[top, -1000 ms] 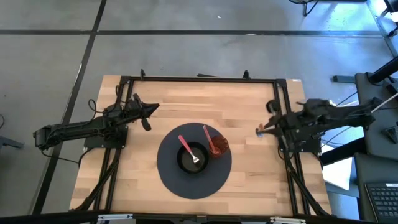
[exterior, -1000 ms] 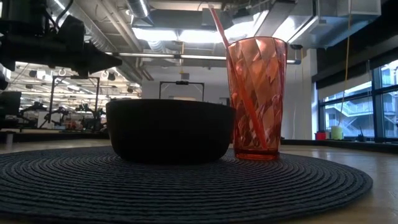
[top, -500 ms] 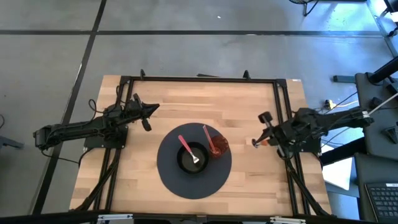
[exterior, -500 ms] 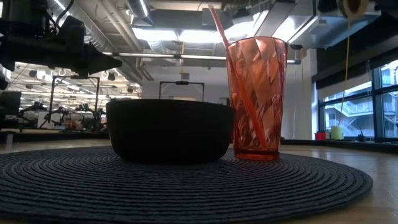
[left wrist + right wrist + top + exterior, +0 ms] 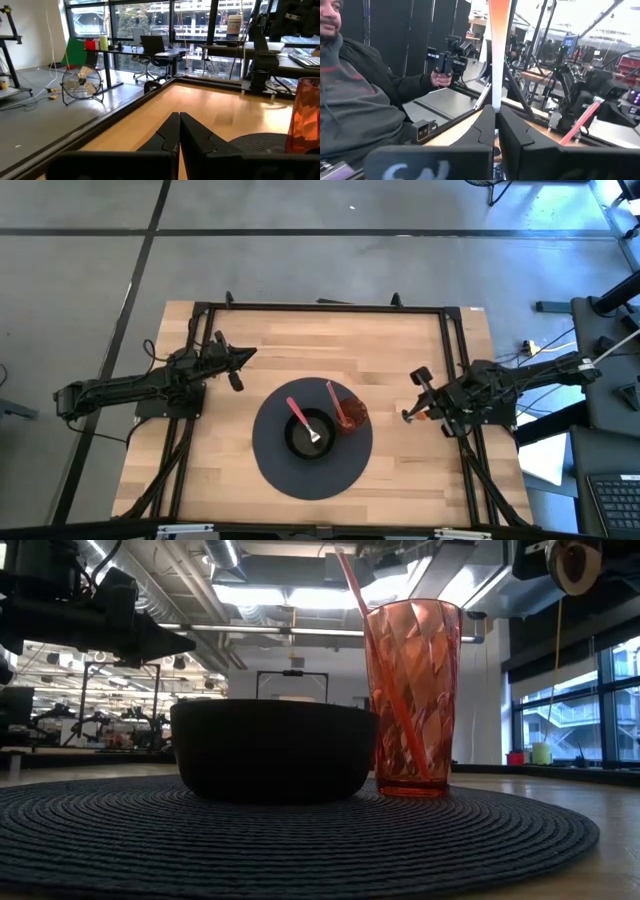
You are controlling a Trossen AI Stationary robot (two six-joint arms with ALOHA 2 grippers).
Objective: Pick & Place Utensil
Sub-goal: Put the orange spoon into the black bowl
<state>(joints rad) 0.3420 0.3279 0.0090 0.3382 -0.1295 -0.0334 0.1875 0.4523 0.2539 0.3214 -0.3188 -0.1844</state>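
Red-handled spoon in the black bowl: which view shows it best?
The high view: the red-handled spoon lies fully visible in the black bowl. The low view shows only the bowl's wall hiding it; neither wrist view shows it.

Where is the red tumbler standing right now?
In the high view, the red tumbler stands on the round dark placemat, just right of the black bowl, a straw inside it.
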